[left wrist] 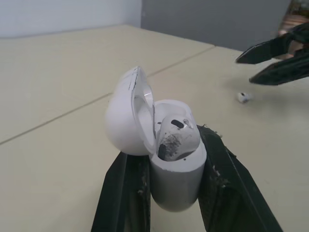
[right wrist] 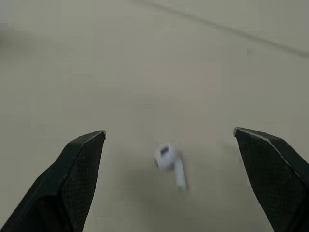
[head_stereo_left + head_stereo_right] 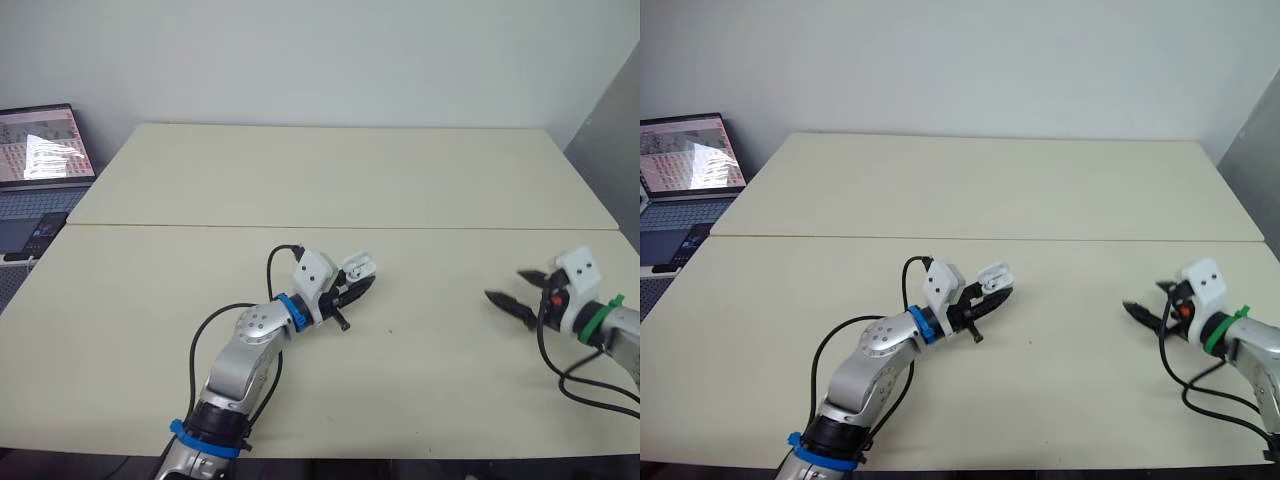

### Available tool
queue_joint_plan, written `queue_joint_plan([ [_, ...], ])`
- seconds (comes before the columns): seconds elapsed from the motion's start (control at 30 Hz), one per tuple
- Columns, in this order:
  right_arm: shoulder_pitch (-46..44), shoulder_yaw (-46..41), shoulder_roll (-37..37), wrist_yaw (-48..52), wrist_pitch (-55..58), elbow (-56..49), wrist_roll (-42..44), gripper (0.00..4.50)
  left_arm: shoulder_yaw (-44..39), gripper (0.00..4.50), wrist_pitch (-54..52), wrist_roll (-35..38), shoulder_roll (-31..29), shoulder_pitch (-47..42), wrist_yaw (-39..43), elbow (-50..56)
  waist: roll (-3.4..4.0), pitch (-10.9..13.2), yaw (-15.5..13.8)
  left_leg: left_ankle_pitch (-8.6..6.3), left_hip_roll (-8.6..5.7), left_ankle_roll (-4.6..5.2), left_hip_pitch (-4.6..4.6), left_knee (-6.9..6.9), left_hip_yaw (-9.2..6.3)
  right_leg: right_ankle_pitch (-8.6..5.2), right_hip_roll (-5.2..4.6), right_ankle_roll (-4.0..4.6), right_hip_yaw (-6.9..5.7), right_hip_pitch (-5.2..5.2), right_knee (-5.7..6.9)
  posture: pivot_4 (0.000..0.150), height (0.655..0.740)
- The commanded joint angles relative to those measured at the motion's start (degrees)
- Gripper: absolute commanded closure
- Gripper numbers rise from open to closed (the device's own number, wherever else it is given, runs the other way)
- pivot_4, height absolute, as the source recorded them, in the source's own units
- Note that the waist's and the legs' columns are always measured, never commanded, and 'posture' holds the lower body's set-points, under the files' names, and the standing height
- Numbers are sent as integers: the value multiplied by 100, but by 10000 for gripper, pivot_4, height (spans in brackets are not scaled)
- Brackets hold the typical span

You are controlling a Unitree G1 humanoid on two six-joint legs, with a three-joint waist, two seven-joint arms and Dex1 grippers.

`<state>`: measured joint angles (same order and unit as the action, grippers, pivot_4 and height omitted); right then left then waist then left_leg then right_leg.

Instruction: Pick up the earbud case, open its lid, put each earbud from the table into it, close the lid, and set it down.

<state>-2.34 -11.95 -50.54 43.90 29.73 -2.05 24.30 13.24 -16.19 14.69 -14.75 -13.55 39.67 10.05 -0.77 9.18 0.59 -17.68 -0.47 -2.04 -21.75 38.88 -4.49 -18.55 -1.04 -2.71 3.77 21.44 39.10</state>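
My left gripper (image 3: 352,287) is shut on the white earbud case (image 1: 176,179), holding it just above the table near the middle. Its lid (image 1: 126,121) stands open, and one earbud (image 1: 176,137) sits inside. A second earbud (image 2: 170,162) lies loose on the table (image 3: 420,400). My right gripper (image 2: 169,131) hovers over it, open, with the earbud between and below the fingertips. In the head views the right gripper (image 3: 508,287) is at the right side of the table, pointing left. The left wrist view also catches the right gripper (image 1: 276,57) above that loose earbud (image 1: 244,97).
A laptop (image 3: 42,148) with its screen lit stands off the table's far left corner, with a dark device (image 3: 40,232) in front of it. A seam (image 3: 350,227) crosses the tabletop between the near and far halves.
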Motion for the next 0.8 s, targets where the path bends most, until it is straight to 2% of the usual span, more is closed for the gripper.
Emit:
queue_joint_plan([
  [0.03,-195,120,-216,261,-169,198,-286,304,45,36781,-40,157,-115,111,187,484,1,0,6,0,0,0,0,0,-1,0,0,0,1,0,0,1500,7400],
  [0.33,-606,341,191,331,-286,621,-506,304,34,36781,-546,329,-3,150,0,799,0,0,-30,0,-2,0,-3,2,-8,0,-2,0,5,-4,-4,1500,7400],
  [0.37,-597,338,222,332,-288,624,-526,1939,42,36781,-637,358,-63,175,42,863,0,0,-32,0,-2,0,-3,2,-9,0,-3,0,6,-4,-4,1500,7400],
  [0.43,-576,338,259,367,-330,614,-560,6075,44,36781,-730,384,-173,207,99,956,1,0,-32,0,-1,0,-4,2,-12,0,-3,0,5,-4,-4,1500,7400],
  [0.73,-641,292,352,469,-368,490,-519,37934,40,36781,-707,437,-352,220,224,976,1,0,-32,0,-1,0,-3,2,-11,0,-3,0,5,-4,-4,1500,7400],
  [0.77,-633,276,347,485,-337,452,-499,40704,50,36781,-687,423,-344,216,230,956,1,0,-32,0,-1,0,-2,2,-11,0,-3,0,5,-4,-3,1500,7400],
  [0.8,-611,265,335,509,-328,415,-489,40747,60,36781,-667,405,-333,212,234,937,1,0,-32,0,-1,0,-2,2,-12,0,-2,0,5,-4,-3,1500,7400],
])
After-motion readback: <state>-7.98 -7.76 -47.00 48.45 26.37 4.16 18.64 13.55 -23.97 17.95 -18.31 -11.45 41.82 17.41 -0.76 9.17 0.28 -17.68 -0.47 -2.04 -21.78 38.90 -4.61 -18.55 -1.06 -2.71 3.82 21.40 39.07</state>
